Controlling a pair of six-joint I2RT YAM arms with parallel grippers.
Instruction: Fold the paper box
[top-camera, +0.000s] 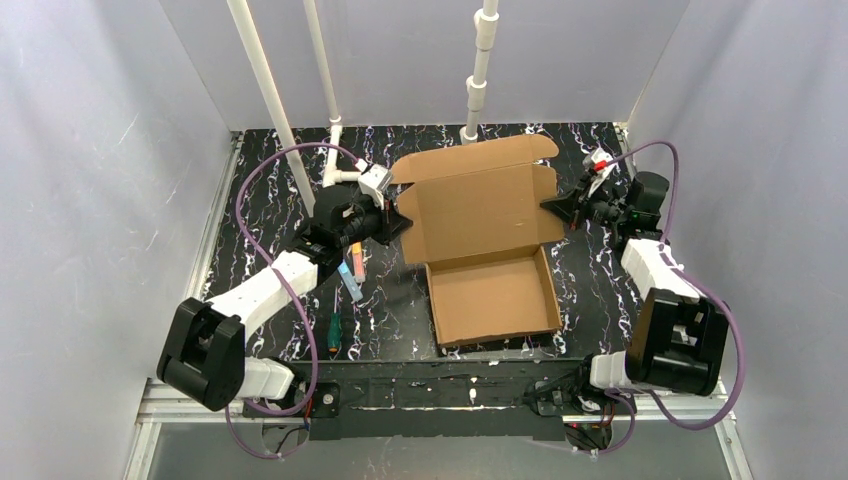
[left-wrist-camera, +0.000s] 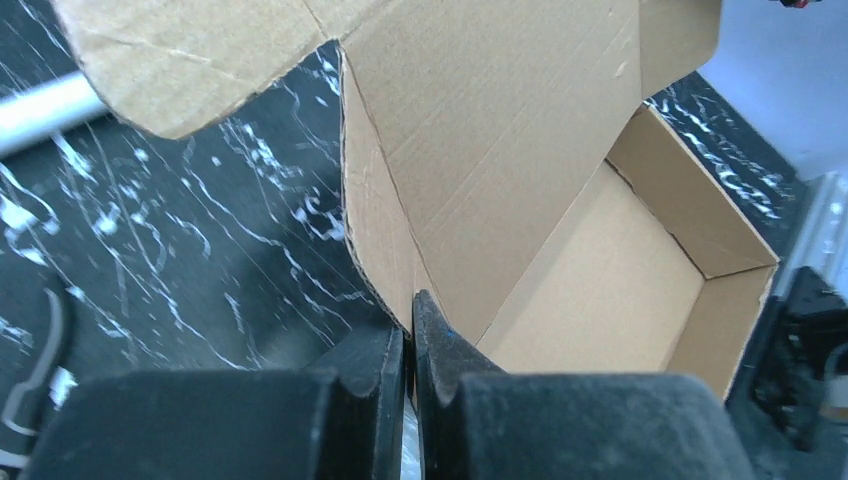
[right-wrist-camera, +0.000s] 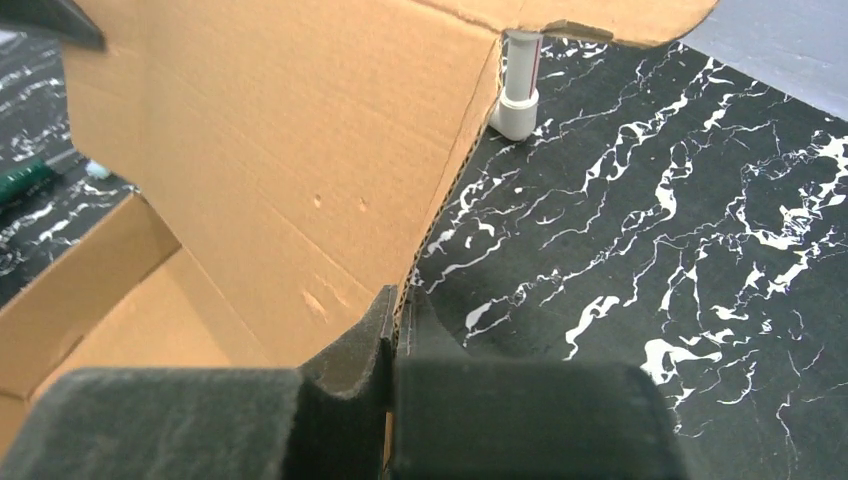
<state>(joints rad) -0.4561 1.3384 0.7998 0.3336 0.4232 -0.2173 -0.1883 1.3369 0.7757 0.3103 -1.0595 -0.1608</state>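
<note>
Pinching: paper box lid is clamped by left gripper and right gripper | risk: tearing under uneven pull.

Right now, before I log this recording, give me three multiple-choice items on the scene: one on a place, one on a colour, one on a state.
1. Where does the left gripper hold the paper box?
A. the lid's left edge
B. its near front wall
C. nowhere

2. What colour is the table?
A. plain white
B. black with white veins
C. wood brown

3. How does the lid stand over the tray?
A. shut flat on it
B. torn off
C. open, raised behind it

Answers:
1. A: the left wrist view shows the fingers pinching that edge.
2. B: the top view shows it.
3. C: the tray's inside lies bare.
</note>
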